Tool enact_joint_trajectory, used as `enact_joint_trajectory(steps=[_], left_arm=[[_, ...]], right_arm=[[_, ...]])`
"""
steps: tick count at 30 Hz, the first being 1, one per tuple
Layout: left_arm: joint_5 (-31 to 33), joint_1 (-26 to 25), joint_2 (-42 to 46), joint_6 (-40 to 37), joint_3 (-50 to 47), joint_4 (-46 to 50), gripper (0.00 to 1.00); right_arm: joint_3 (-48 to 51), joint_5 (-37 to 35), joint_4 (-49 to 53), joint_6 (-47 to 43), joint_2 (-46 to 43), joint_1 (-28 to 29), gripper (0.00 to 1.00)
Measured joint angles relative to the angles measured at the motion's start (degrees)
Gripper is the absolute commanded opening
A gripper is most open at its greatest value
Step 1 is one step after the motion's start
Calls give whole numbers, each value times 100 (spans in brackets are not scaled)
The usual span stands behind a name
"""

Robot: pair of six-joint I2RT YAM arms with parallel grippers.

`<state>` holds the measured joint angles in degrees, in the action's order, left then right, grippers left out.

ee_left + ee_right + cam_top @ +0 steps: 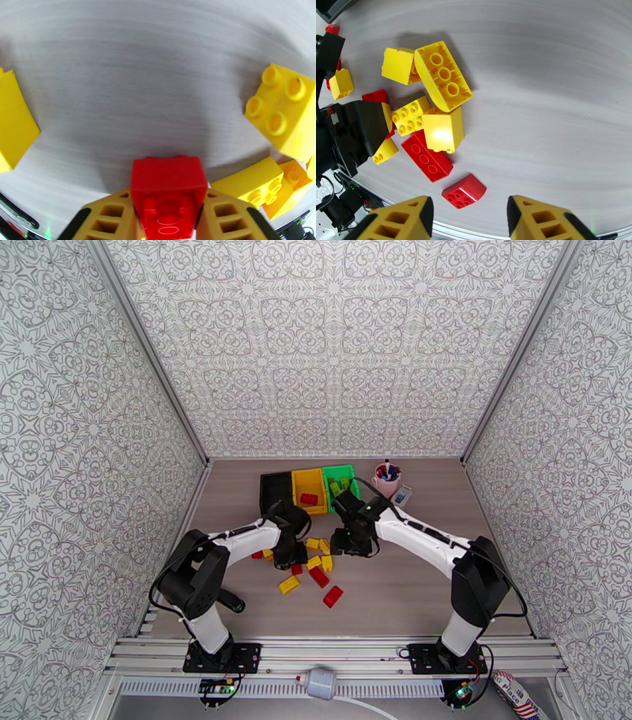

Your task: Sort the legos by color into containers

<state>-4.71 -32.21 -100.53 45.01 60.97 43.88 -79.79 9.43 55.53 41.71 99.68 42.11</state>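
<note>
My left gripper (169, 205) is shut on a red brick (168, 179), held just above the table. It hangs over the loose pile (294, 554). Yellow bricks (285, 111) lie to its right and another (12, 122) to its left. My right gripper (469, 209) is open and holds nothing. A small curved red brick (464, 192) lies just ahead of its fingers, with a long red brick (426, 156) and several yellow ones (443, 75) beyond. The black bin (275, 491), yellow bin (300, 481) and green bin (338, 473) stand in a row behind the pile.
A red brick (309, 498) lies in the yellow bin, and green bricks (341, 486) lie in the green one. A pink cup with pens (386, 479) stands right of the bins. Loose bricks, such as a yellow one (289, 584) and a red one (332, 596), lie nearer the front.
</note>
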Motion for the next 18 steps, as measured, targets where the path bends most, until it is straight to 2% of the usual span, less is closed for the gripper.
enact_joint_trajectory(steps=[8,18], left_arm=[[-15,76,188,0,282,216,31],[-503,638,319,-111,1298,153,32]], right_arm=[[297,505,-428,-129,-151,-260,56],[334,1554,-1425,-105,-160,-625,57]])
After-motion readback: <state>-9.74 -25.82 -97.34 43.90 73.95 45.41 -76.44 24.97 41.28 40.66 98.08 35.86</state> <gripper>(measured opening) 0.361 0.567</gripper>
